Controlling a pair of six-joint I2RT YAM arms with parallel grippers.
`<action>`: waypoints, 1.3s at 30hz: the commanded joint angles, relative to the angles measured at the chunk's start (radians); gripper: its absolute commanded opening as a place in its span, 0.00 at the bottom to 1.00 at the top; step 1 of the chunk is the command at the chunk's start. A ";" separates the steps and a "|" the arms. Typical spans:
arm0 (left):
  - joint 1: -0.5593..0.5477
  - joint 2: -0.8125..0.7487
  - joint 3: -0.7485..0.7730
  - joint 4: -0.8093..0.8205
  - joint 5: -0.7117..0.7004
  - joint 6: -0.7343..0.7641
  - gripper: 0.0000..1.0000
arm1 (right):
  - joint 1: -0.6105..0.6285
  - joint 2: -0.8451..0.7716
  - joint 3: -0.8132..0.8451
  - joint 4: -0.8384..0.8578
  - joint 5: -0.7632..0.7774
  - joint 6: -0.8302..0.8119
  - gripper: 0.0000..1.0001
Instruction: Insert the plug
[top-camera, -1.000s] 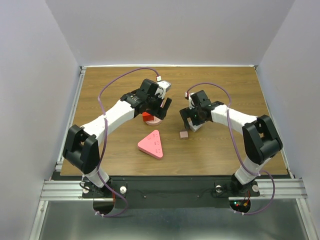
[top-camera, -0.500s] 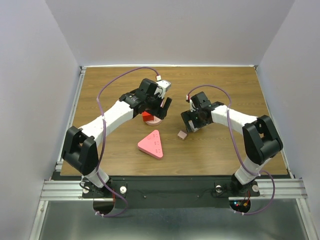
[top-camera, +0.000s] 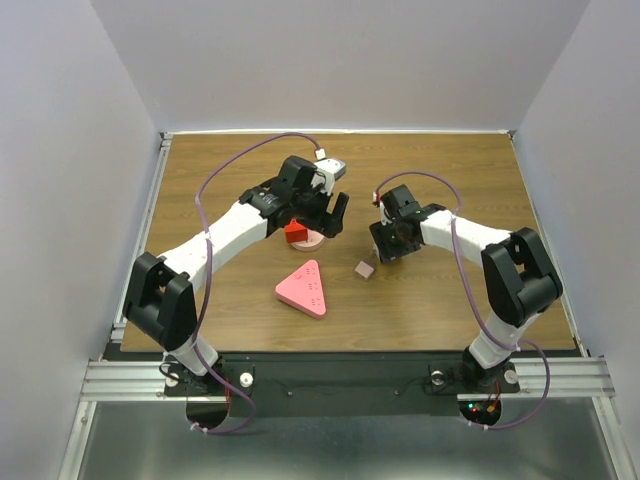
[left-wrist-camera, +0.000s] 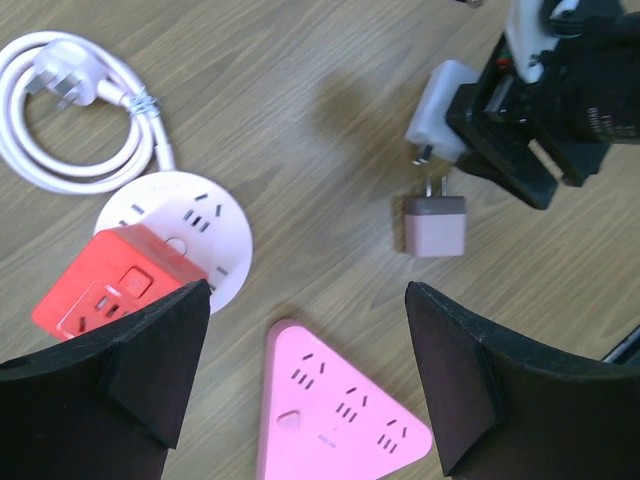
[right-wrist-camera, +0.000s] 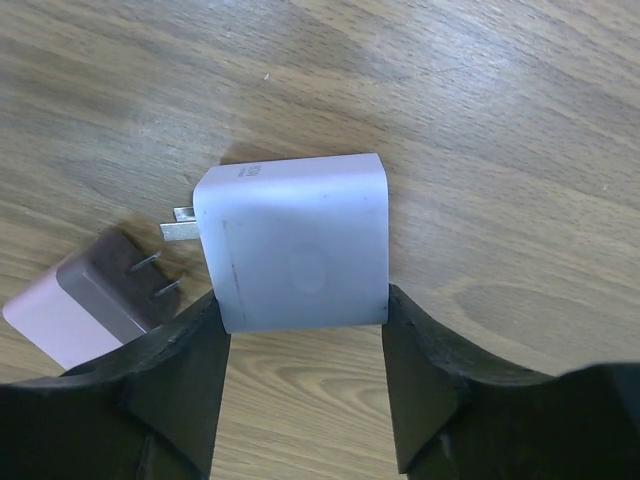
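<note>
Although the right gripper (right-wrist-camera: 300, 315) hides its catch from the overhead camera, its own wrist view shows the two black fingers (right-wrist-camera: 170, 390) pressed against opposite sides of a pale white, round-cornered plastic plug adapter (right-wrist-camera: 295, 250), clamped on it. Two metal prongs show at the block's left edge. The block's lower edge shows between the fingers. Whether the plug adapter rests on the brown wooden table (top-camera: 450, 300) or hangs just above it cannot be told.

Just beside its prong end lies a small mauve plastic cube charger (right-wrist-camera: 95, 300), two prongs turned toward the adapter, its lower edge hidden behind a finger.

The left gripper (left-wrist-camera: 305, 300) is spread wide with nothing between its fingers. Below it lies a pink triangular plastic power strip (left-wrist-camera: 335, 415), cropped by the frame's bottom edge and well apart from the plug adapter. A red plastic cube socket (left-wrist-camera: 100, 290), partly covered by one finger, overlaps a white round socket disc (left-wrist-camera: 205, 225). A coiled white cable with a three-pin plug (left-wrist-camera: 70, 110) runs up to that disc.
</note>
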 joint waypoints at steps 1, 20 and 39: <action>-0.011 -0.043 -0.021 0.076 0.088 -0.042 0.90 | -0.005 -0.031 0.032 0.015 0.038 -0.015 0.47; -0.016 -0.017 -0.062 0.323 0.392 -0.280 0.89 | 0.036 -0.442 0.004 0.023 -0.222 -0.102 0.35; -0.016 0.024 -0.156 0.579 0.485 -0.487 0.89 | 0.112 -0.505 -0.009 0.037 -0.227 -0.122 0.35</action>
